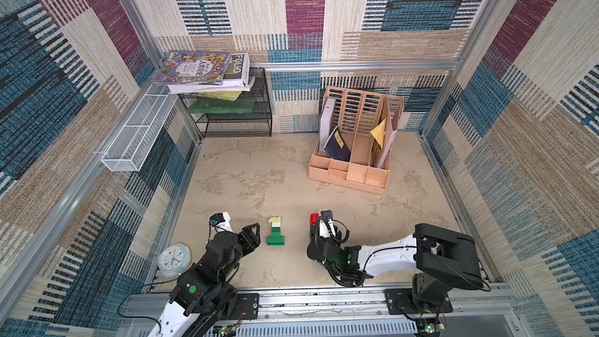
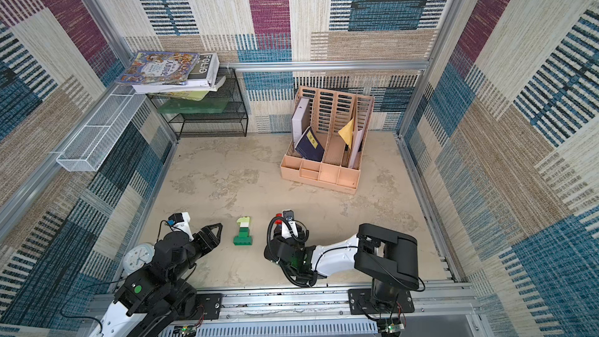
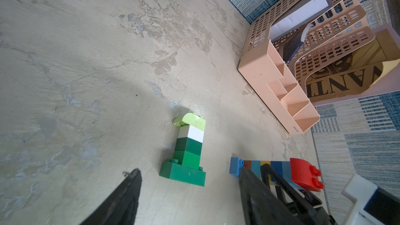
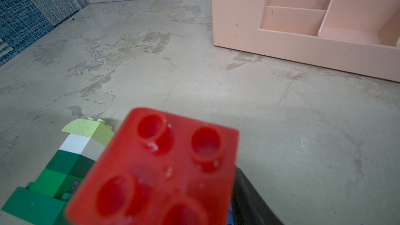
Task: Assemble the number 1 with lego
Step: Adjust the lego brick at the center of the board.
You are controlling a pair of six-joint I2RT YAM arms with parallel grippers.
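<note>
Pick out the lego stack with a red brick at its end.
The blue, brown and yellow plastic stack; the green, white and lime stack has no red.

Lower centre of the frame, on the mottled beige desk (image 3: 86, 61), lies a green-and-white plastic brick stack (image 3: 186, 150); beside it, a multicoloured brick bar (image 3: 300, 173) (red-capped).

A stack of books (image 1: 201, 69) lies on a black wire shelf (image 1: 236, 121) at the table's (image 1: 259, 173) far left corner. A white mesh basket (image 1: 136, 134) hangs on the left wall. A partly filled pink file organizer (image 1: 350, 173) stands at the back, just right of centre. A white clock (image 1: 173, 259) lies near left.
</note>
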